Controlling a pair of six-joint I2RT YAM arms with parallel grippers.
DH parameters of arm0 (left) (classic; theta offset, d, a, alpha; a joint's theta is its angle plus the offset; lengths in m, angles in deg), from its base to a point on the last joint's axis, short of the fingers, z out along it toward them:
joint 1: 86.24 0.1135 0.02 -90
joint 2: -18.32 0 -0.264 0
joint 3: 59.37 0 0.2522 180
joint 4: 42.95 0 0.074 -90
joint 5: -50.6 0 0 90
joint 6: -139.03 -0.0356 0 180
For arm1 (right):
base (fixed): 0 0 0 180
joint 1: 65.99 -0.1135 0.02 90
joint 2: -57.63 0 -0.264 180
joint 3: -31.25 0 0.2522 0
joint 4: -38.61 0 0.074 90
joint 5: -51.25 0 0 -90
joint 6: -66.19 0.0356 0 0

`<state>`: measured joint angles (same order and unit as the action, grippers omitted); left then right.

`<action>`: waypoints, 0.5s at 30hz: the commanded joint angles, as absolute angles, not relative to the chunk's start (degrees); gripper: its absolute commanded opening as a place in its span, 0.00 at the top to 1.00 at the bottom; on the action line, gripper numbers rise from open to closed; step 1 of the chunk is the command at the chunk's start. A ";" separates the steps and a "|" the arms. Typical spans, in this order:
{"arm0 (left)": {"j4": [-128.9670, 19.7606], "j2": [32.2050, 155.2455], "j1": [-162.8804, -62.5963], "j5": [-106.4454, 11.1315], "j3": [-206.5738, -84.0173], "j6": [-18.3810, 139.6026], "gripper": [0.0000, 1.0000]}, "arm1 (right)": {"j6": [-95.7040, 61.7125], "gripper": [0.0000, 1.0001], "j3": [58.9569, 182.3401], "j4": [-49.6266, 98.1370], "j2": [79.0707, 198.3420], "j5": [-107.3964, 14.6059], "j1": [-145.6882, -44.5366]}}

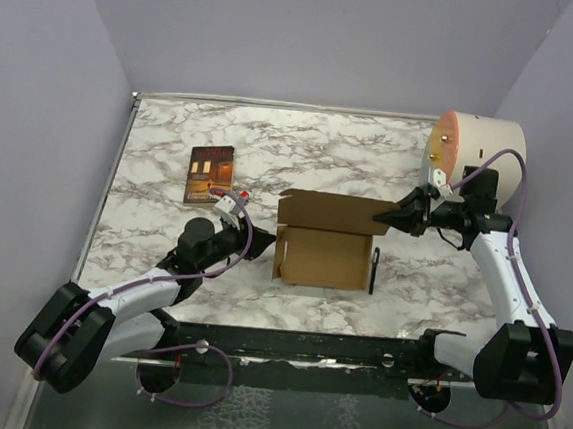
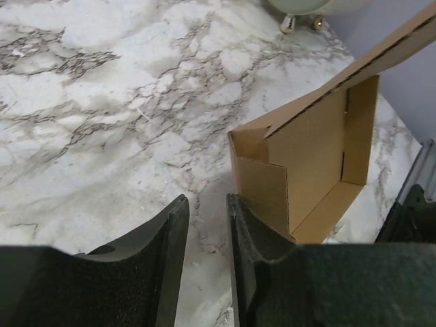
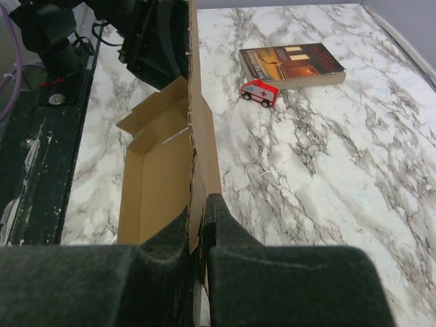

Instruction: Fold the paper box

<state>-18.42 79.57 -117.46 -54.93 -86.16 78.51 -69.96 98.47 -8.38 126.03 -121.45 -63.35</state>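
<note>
**Holding the lid flap up by its right end**

Seen from above, the box (image 1: 323, 260) sits mid-worktop (image 1: 173, 134) as an open tray, its long lid flap (image 1: 332, 211) standing up along the far side. The right jaws are clamped on that flap's right end. The left jaws are raised above the worktop just beside the tray's left wall; whether they touch it is hard to tell from this height. A book (image 1: 210, 174) lies well left of the box towards the back, and a cream cylinder (image 1: 477, 156) stands at the far right behind the right arm (image 1: 502, 274).

From the left wrist, the jaws stand slightly apart with nothing between the fingers (image 2: 170, 238). The box (image 2: 313, 170) is ahead and to the right, its near corner close to the right finger, and the flap slants up out of view at the top right.

From the right wrist, the jaws are together on the flap's edge, with cardboard pinched between the fingers (image 3: 231, 231). The flap (image 3: 203, 136) runs straight away from the camera with the tray (image 3: 153, 184) to its left. Beyond lie the book (image 3: 293, 63) and a small red-and-white toy car (image 3: 259, 92) just beside it.
</note>
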 commanded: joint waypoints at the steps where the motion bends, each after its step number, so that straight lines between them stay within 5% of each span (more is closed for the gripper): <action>1: -11.58 80.00 -117.35 -61.87 -85.25 81.12 0.68 | -69.77 0.99 96.81 -5.97 126.20 -119.01 -63.44; 15: -10.36 85.60 -117.70 -64.74 -84.32 84.62 0.60 | -68.88 0.99 93.98 -3.23 125.30 -119.16 -63.41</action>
<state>-12.13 84.84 -117.48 -63.21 -84.46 83.84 -69.44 94.51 -5.30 126.03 -119.16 -63.35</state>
